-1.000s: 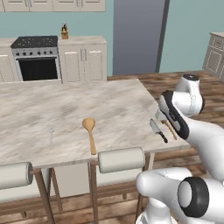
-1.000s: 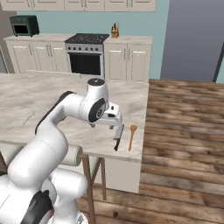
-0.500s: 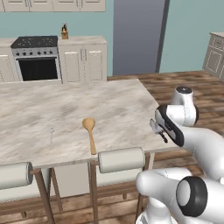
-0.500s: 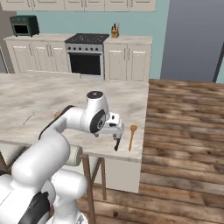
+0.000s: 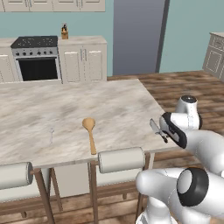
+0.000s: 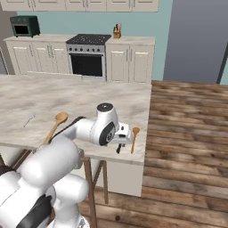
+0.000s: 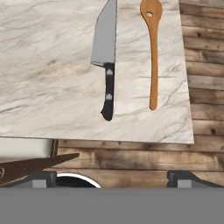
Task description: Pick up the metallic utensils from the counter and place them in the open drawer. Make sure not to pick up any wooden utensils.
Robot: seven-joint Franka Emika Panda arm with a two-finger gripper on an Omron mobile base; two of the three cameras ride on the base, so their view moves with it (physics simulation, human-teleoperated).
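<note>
Since a second earlier the arm had sunk lower at the right end of the surface [image 5: 74, 116], its wrist dropping from above the edge to level with it, while the utensils lay where they had been.

The hand view gave what the base views hid: the knife [image 7: 106, 57] lay flat in the upper middle of the frame, silver blade pointing up, black handle pointing down toward the near edge, and just to its right, apart from it, lay a slotted orange-brown wooden spoon [image 7: 152, 48] running parallel. The hand [image 7: 111, 179] was released, its two tips spread wide at the bottom corners, holding nothing, short of the surface's edge.

In the left base view the arm covered only part of the knife, leaving the blade tip and handle showing at right centre; a tan wooden spoon [image 5: 90, 134] lay mid-frame and a thin fork [image 5: 51, 133] further left. The right base view showed the wrist in front of the knife, the orange spoon just right of it.

Two padded stools [image 5: 121, 159] stood at the near edge; a stove [image 5: 36, 57] stood at the upper left.
</note>
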